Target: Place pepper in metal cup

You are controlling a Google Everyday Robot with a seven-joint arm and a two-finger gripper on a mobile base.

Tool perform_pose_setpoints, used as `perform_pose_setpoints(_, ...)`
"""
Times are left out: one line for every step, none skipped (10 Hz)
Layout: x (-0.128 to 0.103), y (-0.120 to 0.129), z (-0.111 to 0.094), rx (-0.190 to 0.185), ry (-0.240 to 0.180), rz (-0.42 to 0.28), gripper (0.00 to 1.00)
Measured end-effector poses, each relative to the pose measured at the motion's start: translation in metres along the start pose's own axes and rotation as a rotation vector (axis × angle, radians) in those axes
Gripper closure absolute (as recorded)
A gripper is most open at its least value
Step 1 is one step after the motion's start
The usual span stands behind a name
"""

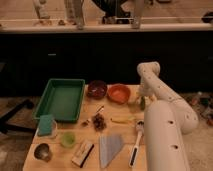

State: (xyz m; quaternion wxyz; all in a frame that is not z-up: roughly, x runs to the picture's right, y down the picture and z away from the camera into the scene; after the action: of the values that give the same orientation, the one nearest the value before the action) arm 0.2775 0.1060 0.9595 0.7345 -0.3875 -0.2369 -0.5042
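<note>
The tool (141,100) is down at the far right of the tabletop (84,132), just right of the orange bowl (119,93). It hangs from the white arm (161,92), which bends over that edge. Its fingers stand spread. Right at its tip lies the pepper (143,105), a small dark-green patch on the wood. It seems to sit between the fingers or just under them, but the view is too soft to tell whether they touch it.

The metal cup (42,151) stands at the near left corner, well apart from the pepper, with the whole tabletop between them. Just right of it and a little farther back is the green cup (68,139). A teal sponge (46,125) lies beside the near end of the green tray (62,99). A brown bowl (97,89) sits between the tray and the orange bowl.

In the middle lies a dark cluster (98,121), with a thin yellow item (122,120) to its right. Along the near edge, left to right, are a brown-and-white block (82,152), a grey folded cloth (111,148) and a white brush (136,146).
</note>
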Motion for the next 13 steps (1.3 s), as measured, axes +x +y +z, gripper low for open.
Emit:
perform_pose_setpoints(0.0006, 0.0004, 0.0013, 0.004, -0.007, 0.0, 0.29)
perform_pose_setpoints(0.0007, 0.0014, 0.0019, 0.013, -0.012, 0.002, 0.38)
perform_pose_setpoints(0.0011, 0.0009, 0.0016, 0.019, -0.013, 0.001, 0.49)
perform_pose_setpoints(0.0014, 0.0011, 0.0011, 0.024, -0.015, 0.001, 0.59)
perform_pose_setpoints(0.0018, 0.0023, 0.0003, 0.03, -0.015, 0.002, 0.67)
perform_pose_setpoints(0.0022, 0.0042, -0.0006, 0.036, -0.016, 0.003, 0.79)
perform_pose_setpoints(0.002, 0.0055, 0.0001, 0.04, -0.019, 0.002, 0.91)
perform_pose_setpoints(0.002, 0.0062, 0.0005, 0.042, -0.019, 0.0, 0.96)
perform_pose_setpoints(0.002, 0.0069, 0.0006, 0.044, -0.019, -0.002, 1.0)
perform_pose_setpoints(0.0017, 0.0087, 0.0006, 0.046, -0.019, -0.002, 1.0)
perform_pose_setpoints(0.0017, 0.0093, 0.0, 0.049, -0.017, -0.001, 1.0)
perform_pose_setpoints(0.0016, 0.0087, -0.0008, 0.05, -0.014, -0.001, 1.0)
perform_pose_setpoints(0.0015, 0.0074, -0.0024, 0.05, -0.007, 0.003, 1.0)
